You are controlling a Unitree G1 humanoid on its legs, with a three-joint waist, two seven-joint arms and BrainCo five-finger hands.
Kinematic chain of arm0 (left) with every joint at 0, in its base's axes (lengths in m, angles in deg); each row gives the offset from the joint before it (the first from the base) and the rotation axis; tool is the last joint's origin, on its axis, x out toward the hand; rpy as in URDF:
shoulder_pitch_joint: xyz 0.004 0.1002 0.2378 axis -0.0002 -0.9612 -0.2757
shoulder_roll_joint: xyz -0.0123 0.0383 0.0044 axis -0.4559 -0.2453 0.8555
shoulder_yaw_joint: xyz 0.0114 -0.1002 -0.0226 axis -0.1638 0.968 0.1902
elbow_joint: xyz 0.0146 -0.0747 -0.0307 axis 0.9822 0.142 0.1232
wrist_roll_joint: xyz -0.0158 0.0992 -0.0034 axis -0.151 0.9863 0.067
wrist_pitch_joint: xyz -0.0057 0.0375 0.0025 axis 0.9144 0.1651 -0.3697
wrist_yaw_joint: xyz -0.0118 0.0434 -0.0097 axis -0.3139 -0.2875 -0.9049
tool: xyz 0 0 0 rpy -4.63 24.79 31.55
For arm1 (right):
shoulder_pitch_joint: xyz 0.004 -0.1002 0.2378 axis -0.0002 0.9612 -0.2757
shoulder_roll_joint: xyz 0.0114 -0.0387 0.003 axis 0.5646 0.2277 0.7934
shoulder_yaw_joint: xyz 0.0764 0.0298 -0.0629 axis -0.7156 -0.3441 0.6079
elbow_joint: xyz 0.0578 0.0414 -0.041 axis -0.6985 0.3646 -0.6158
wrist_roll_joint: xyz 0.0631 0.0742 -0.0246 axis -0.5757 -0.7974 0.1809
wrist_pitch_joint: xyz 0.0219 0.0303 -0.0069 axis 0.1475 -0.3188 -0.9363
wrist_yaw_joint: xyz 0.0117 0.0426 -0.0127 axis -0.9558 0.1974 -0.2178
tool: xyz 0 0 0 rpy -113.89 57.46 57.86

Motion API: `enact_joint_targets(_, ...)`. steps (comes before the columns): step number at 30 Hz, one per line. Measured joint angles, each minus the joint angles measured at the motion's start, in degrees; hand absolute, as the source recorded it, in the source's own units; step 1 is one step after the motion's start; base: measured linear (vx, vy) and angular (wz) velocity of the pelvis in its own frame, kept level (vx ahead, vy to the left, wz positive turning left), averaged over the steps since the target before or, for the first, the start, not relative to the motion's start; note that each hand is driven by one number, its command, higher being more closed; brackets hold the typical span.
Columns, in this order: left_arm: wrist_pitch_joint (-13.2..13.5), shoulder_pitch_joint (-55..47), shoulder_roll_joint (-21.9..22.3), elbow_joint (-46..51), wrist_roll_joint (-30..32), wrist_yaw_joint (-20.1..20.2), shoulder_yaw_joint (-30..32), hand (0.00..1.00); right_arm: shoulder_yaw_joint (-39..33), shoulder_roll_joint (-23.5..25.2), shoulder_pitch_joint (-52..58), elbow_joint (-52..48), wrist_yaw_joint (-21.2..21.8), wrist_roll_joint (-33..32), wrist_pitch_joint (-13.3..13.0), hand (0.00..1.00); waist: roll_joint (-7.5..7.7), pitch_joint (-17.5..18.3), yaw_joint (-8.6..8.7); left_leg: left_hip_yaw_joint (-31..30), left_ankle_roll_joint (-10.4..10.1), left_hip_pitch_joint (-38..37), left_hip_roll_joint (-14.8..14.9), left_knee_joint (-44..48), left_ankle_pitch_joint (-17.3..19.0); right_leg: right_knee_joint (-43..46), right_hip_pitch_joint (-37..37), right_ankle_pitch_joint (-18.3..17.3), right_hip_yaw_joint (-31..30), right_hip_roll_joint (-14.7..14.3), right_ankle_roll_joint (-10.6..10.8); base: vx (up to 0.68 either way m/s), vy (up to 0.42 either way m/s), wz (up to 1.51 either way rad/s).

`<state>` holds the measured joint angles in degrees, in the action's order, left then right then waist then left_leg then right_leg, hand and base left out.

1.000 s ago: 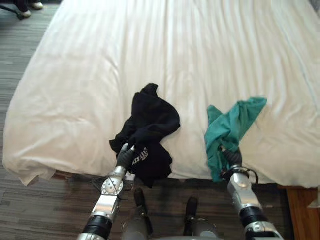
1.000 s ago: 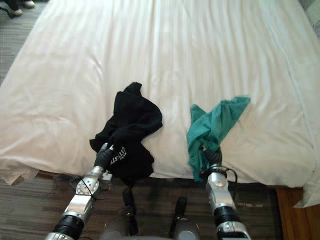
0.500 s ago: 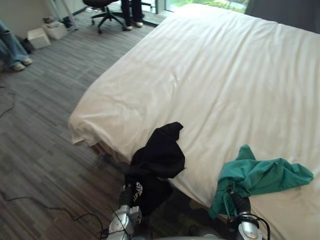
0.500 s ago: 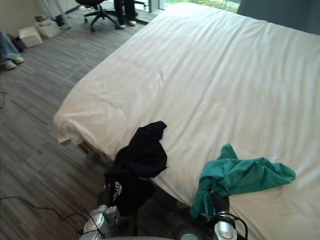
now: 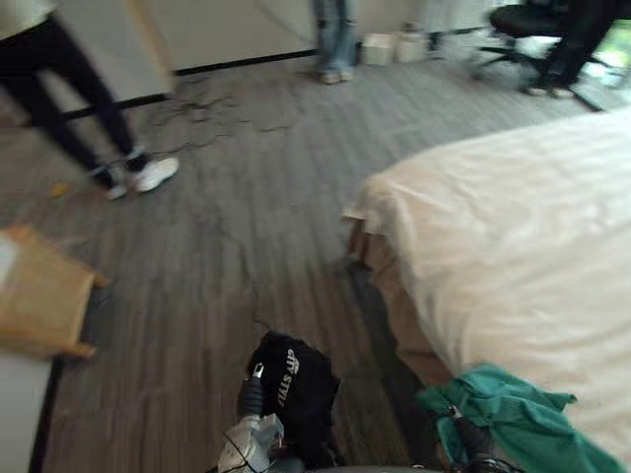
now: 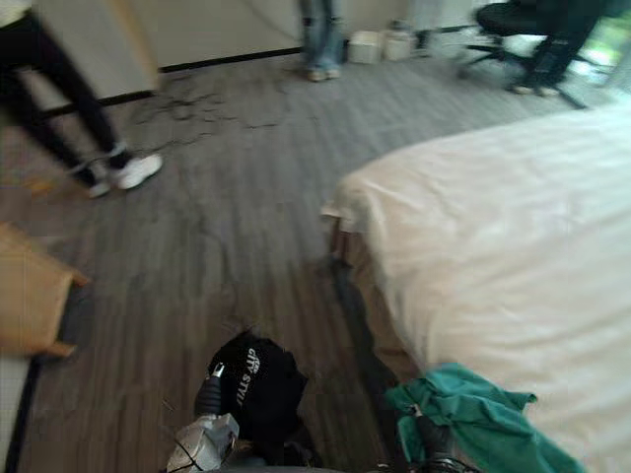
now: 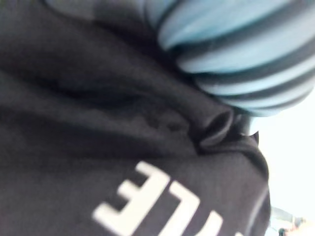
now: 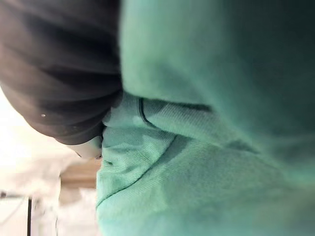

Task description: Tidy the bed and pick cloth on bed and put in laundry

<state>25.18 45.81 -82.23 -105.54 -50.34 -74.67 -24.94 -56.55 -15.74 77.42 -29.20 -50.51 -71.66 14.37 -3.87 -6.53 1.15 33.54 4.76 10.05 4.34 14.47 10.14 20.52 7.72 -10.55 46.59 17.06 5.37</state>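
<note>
Observation, head views: the whole view has swung since the earlier frames, a camera shift and not a move of the furniture. The bed now lies at 3 o'clock and bare wooden floor takes the centre.

Left hand: at 6 o'clock, buried in the black cloth. Half a second ago that cloth draped over the bed's edge. It now hangs bunched over the floor, apart from the bed. The left wrist view shows black fabric with white lettering against the ribbed cover. The hand is closed on the cloth.

Right hand: at 5 o'clock, its wrist running up into the green cloth. That cloth lay spread across the bed before and is now held at the bed's near edge. Whether it touches the sheet cannot be told. The right wrist view shows green fabric against the cover, and the hand is closed on the cloth.

Surroundings: a tan container at 9 o'clock, a person in dark trousers at 11 o'clock, and an office chair at 1 o'clock.
</note>
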Motion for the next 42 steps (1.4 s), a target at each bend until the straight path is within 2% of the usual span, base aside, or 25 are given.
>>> enact_joint_targets(1, -0.56, 0.19, 0.44, -0.78, 0.25, -0.14, -0.46, 1.00, 0.47, 0.22, -0.58, -0.39, 0.02, 0.52, 0.25, 1.00, -0.37, -1.24, 0.64, -1.83, 2.44, 0.07, -1.61, -0.24, -0.99, 6.79, -0.98, -0.07, -0.23, 2.85, -1.11, 0.08, 0.210, 1.38)
enact_joint_targets(2, -0.50, 0.01, -0.03, -0.26, 0.68, -0.37, -1.10, 1.00, 1.70, 0.18, -1.42, -0.43, 0.11, 0.66, 0.61, 1.00, -1.11, -0.78, 0.26, -3.87, 1.55, -0.84, -4.08, -3.22, -2.00, 11.54, -3.40, -0.84, -4.50, 4.57, -3.81, 0.05, 0.249, 1.39)
enact_joint_targets(3, -0.44, -0.16, -0.55, -0.13, 1.06, -0.57, -1.79, 1.00, 2.46, 0.26, -1.53, -0.81, 0.07, 0.94, 0.52, 1.00, -1.22, -0.70, 0.15, -5.77, 1.72, -1.07, -5.34, -5.10, -3.06, 12.87, -5.28, -1.99, -8.37, 3.88, -4.65, 0.02, 0.282, 1.21)
enact_joint_targets(5, -0.30, 0.44, -1.64, -0.08, 1.90, -1.03, -2.98, 1.00, 4.24, 0.46, -2.11, -1.27, 0.03, 0.97, 0.51, 1.00, -2.26, -1.22, 0.20, -11.80, -2.19, -2.92, -7.09, -10.85, -7.96, 13.09, -11.07, -5.90, -22.97, -5.31, -3.66, 0.06, 0.198, 1.50)
enact_joint_targets(6, -0.18, 0.73, -2.23, 0.08, 1.95, -1.10, -3.69, 1.00, 4.41, 0.61, -2.11, -1.29, 0.03, 0.96, 0.54, 1.00, -2.12, -1.38, 0.40, -13.60, -3.31, -3.10, -7.32, -11.28, -9.45, 12.73, -12.25, -6.74, -26.72, -7.98, -4.09, 0.06, 0.113, 1.59)
enact_joint_targets(8, 0.29, 0.48, -3.82, 1.16, 1.98, -1.10, -4.31, 1.00, 4.58, 1.73, -2.22, -1.69, -0.13, 0.96, 0.45, 1.00, 0.49, -2.48, 0.50, -18.88, -4.54, -4.08, -9.68, -9.86, -11.18, 9.72, -13.16, -7.43, -34.43, -12.34, -3.08, 0.06, 0.060, 1.38)
enact_joint_targets(9, 0.31, 0.22, -4.54, 1.44, 1.99, -1.15, -4.35, 1.00, 4.67, 2.01, -2.56, -1.83, -0.20, 0.97, 0.25, 1.00, 2.71, -2.82, 0.38, -20.63, -4.29, -6.51, -11.89, -11.30, -10.97, 6.52, -13.10, -6.89, -38.88, -13.24, -2.23, 0.07, 0.073, 1.33)
enact_joint_targets(11, 0.25, 0.14, -4.78, 1.37, 3.06, -1.56, -4.45, 1.00, 4.42, 2.21, -3.43, -1.88, -0.32, 1.32, 0.06, 1.00, 3.05, -2.72, 0.16, -21.28, -1.00, -9.55, -13.56, -14.90, -9.30, 2.54, -13.59, -4.54, -41.06, -13.23, -2.51, 0.04, 0.116, 1.09)
enact_joint_targets(12, 0.24, -0.04, -4.58, 1.35, 3.73, -1.85, -4.38, 1.00, 3.79, 2.49, -3.78, -1.90, -0.39, 2.52, 0.07, 1.00, 3.38, -2.76, -0.95, -21.82, 1.68, -10.66, -14.69, -16.22, -9.64, 0.03, -14.21, -0.42, -42.06, -12.62, -3.14, -0.02, 0.149, 0.61)
enact_joint_targets(13, 0.20, -0.74, -3.90, 1.34, 4.10, -1.93, -4.39, 1.00, 3.80, 2.08, -3.78, -2.07, -0.40, 3.30, 0.08, 1.00, 1.44, -2.90, -1.22, -22.21, 0.43, -10.59, -14.52, -16.50, -8.74, -1.46, -14.17, 1.64, -42.18, -13.01, -2.91, -0.03, 0.141, 0.36)
enact_joint_targets(14, 0.13, -1.39, -3.56, 1.25, 4.33, -2.00, -4.30, 1.00, 4.43, 1.96, -3.89, -1.88, -0.34, 3.43, 0.20, 1.00, 1.92, -2.48, -1.21, -20.41, -5.67, -9.87, -13.78, -14.18, -4.23, -3.52, -13.85, 3.02, -42.52, -13.08, -3.76, 0.01, 0.088, 0.17)
enact_joint_targets(15, 1.61, -1.77, -6.63, 2.72, 5.01, -1.84, -4.48, 1.00, 5.00, 5.88, -4.67, -1.46, -0.54, 4.41, -0.06, 1.00, 6.99, -2.41, -2.48, -20.12, 11.38, -3.38, -9.19, 3.23, 0.04, -2.34, -16.41, 2.55, -44.21, -7.97, 1.34, 0.03, 0.028, -0.03)
enact_joint_targets(16, 1.51, -1.77, -5.62, 2.02, 5.22, -1.90, -4.77, 1.00, 4.97, 5.46, -4.87, -0.60, -0.26, 4.93, -0.04, 1.00, 5.66, -2.90, -2.65, -20.90, 2.36, -3.20, -8.15, 3.19, 2.52, -1.55, -16.68, 2.57, -44.00, -9.09, 1.92, 0.05, 0.038, -0.10)
enact_joint_targets(17, 0.86, -1.76, -5.09, 1.31, 5.29, -2.16, -4.36, 1.00, 5.51, 5.27, -5.14, 0.06, -0.15, 5.06, 0.17, 1.00, 6.62, -2.25, -2.29, -19.64, 2.47, -4.31, -8.11, 2.24, 0.29, -2.46, -15.93, 2.65, -44.37, -9.16, 1.83, 0.03, 0.077, -0.21)
enact_joint_targets(18, 0.81, -2.10, -4.52, 0.64, 5.45, -2.02, -4.41, 1.00, 5.60, 5.26, -4.12, -0.19, -0.16, 5.25, 0.12, 1.00, 5.98, -1.83, -2.13, -18.93, 2.41, -6.54, -8.66, -0.95, 0.12, -5.77, -14.43, 3.93, -45.37, -9.52, 0.26, 0.04, 0.103, -0.11)
enact_joint_targets(19, 0.85, 0.83, -2.01, -2.79, 5.83, -2.05, -6.31, 1.00, 6.24, 2.66, -1.22, 0.90, -0.10, 4.89, 0.20, 1.00, 5.86, 2.19, -1.94, -19.49, -0.99, -11.65, -7.29, -14.47, -7.06, -23.73, -8.10, 14.72, -45.22, -13.03, -1.90, 0.03, 0.070, -0.05)
enact_joint_targets(26, 0.59, 0.96, -2.20, -2.79, 5.84, -2.04, -7.74, 1.00, 6.30, 2.63, -0.84, 0.90, 0.60, 4.82, 0.32, 1.00, 5.81, 2.20, -1.88, -19.22, -0.99, -11.86, -7.22, -14.47, -7.06, -23.72, -7.91, 14.71, -45.23, -12.98, -1.90, 0.00, 0.000, 0.00)
enact_joint_targets(30, -1.46, 2.36, -2.58, -3.35, 5.83, -1.70, -10.95, 1.00, 6.61, 2.51, 0.02, 0.90, 2.98, 3.99, 1.39, 1.00, 5.67, 2.27, -1.77, -18.84, -1.01, -12.05, -7.03, -14.37, -7.06, -23.63, -7.80, 14.71, -45.18, -13.01, -1.90, 0.00, 0.000, -0.01)
enact_joint_targets(33, -3.66, 4.04, -2.82, -5.16, 5.24, -1.69, -11.33, 1.00, 6.82, 2.44, 0.75, 0.88, 5.54, 2.52, 3.41, 1.00, 5.52, 2.17, -1.32, -16.10, -3.73, -12.45, -5.88, -12.54, -4.77, -23.12, -7.22, 13.93, -44.88, -13.38, -3.04, -0.02, -0.028, -0.23)
enact_joint_targets(35, -5.11, 4.01, -2.79, -5.22, 4.48, -1.67, -10.69, 1.00, 7.50, 0.23, 1.17, -0.75, 7.33, 2.36, 4.71, 1.00, 3.19, 0.71, -1.24, -11.53, -7.64, -10.64, -0.87, -2.77, 3.17, -13.41, -8.14, 8.21, -40.06, -15.15, -4.15, 0.00, -0.128, -0.56)
enact_joint_targets(36, -5.26, 3.98, -2.87, -5.24, 4.25, -1.65, -10.59, 1.00, 7.58, -0.45, 1.84, -1.73, 7.55, 2.26, 5.00, 1.00, 2.69, 0.53, -1.23, -10.59, -8.40, -9.79, 0.65, 0.95, 4.38, -11.07, -7.73, 5.73, -38.74, -15.28, -4.47, 0.08, -0.175, -0.46)
enact_joint_targets(37, -5.33, 4.73, -3.22, -5.63, 4.23, -1.61, -10.28, 1.00, 7.47, -1.26, 2.81, -3.58, 7.51, 2.03, 5.15, 1.00, 3.02, 0.26, -1.18, -9.45, -7.94, -6.72, 3.44, 10.18, 4.85, -10.75, -6.90, 2.65, -38.26, -15.74, -5.18, 0.08, -0.157, -0.03)
enact_joint_targets(38, -5.71, 5.27, -3.19, -5.98, 4.22, -1.71, -9.98, 1.00, 6.74, -2.17, 2.93, -4.39, 7.34, 1.67, 5.60, 1.00, 1.91, -0.93, -0.24, -8.82, -8.26, -0.97, 7.68, 22.92, 3.35, -12.00, -5.99, 2.24, -37.78, -16.35, -5.94, 0.02, -0.102, 0.01)
enact_joint_targets(39, -5.85, 5.25, -2.79, -5.97, 4.24, -1.76, -10.01, 1.00, 5.97, -2.88, 2.92, -5.13, 7.23, 1.04, 5.69, 1.00, 2.22, -0.53, -0.22, -8.56, -8.55, 1.61, 8.59, 26.48, 3.13, -12.57, -5.81, 2.25, -37.77, -16.17, -5.97, 0.03, -0.056, 0.04)
enact_joint_targets(42, -6.18, 5.56, -1.61, -5.80, 4.30, -1.89, -9.93, 1.00, 3.42, -4.52, 1.95, -8.56, 6.15, 0.38, 5.72, 1.00, 0.02, -1.65, -0.46, -8.97, -8.98, 6.82, 7.93, 23.08, 3.17, -14.43, -5.18, 2.27, -38.73, -14.90, -6.02, 0.20, 0.037, -0.12)
